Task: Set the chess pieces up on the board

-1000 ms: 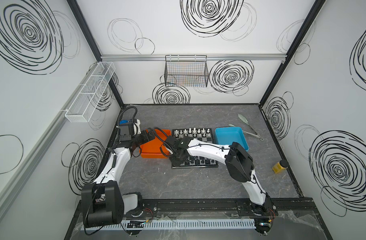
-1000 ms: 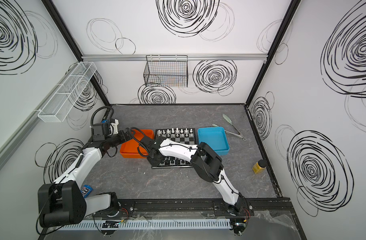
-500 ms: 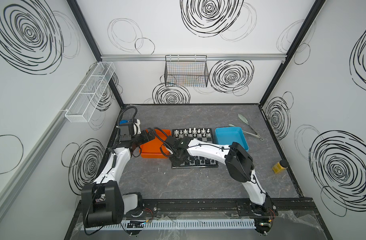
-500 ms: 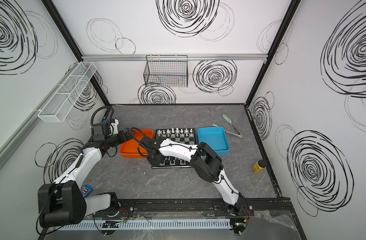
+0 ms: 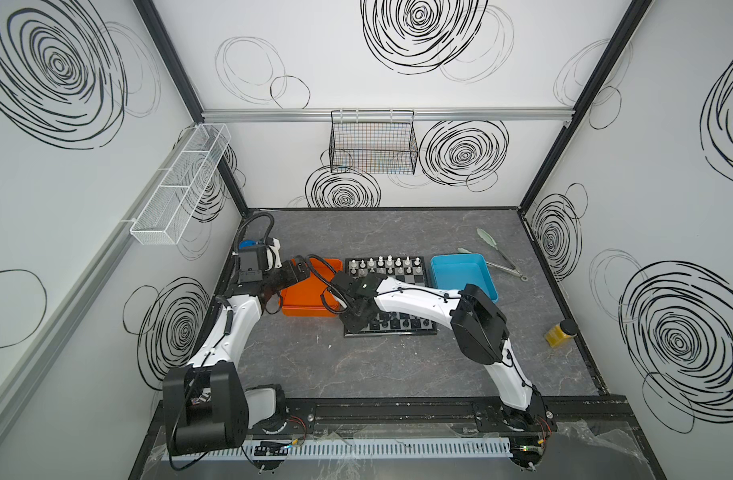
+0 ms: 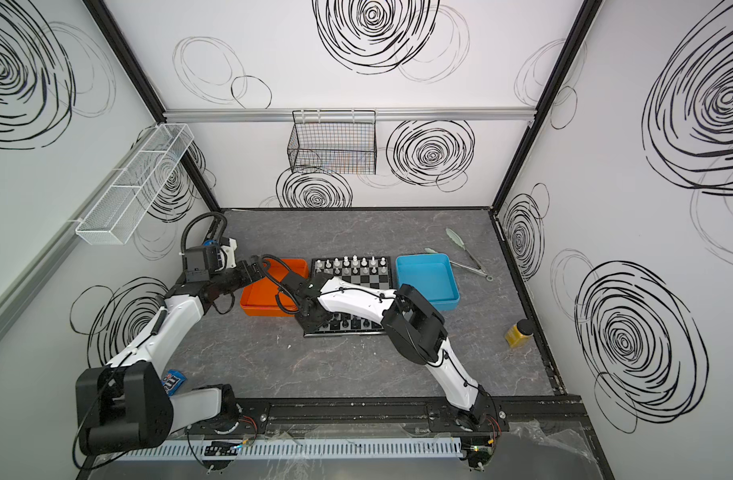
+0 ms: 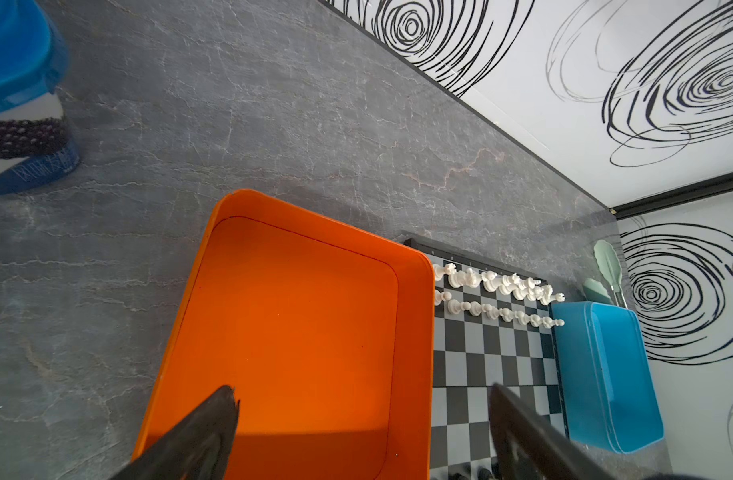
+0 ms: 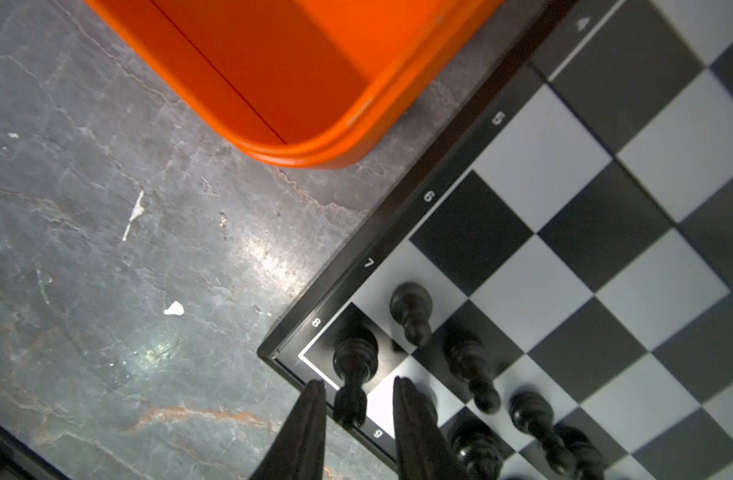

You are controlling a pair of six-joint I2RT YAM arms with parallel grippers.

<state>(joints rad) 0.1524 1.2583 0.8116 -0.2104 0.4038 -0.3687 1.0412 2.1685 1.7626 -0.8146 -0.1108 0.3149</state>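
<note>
- Black rook [image 8: 354, 357] stands upright at near-left corner of board [image 8: 543, 137], between tips of right claw [image 8: 358, 384]; jaws parted, not gripping.
- Left claw [image 7: 363, 388] spread wide, empty, above orange tray [image 7: 414, 332].

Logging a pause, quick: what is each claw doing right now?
Left claw: open, empty, over the orange tray.
Right claw: open, tips either side of the black corner piece.

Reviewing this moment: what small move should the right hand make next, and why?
Probably lift the right hand straight up. The black piece stands on the corner square of the board, and the fingers flank it with a gap on each side, so it looks released. A sideways move might knock it or the neighbouring black pieces.
</note>
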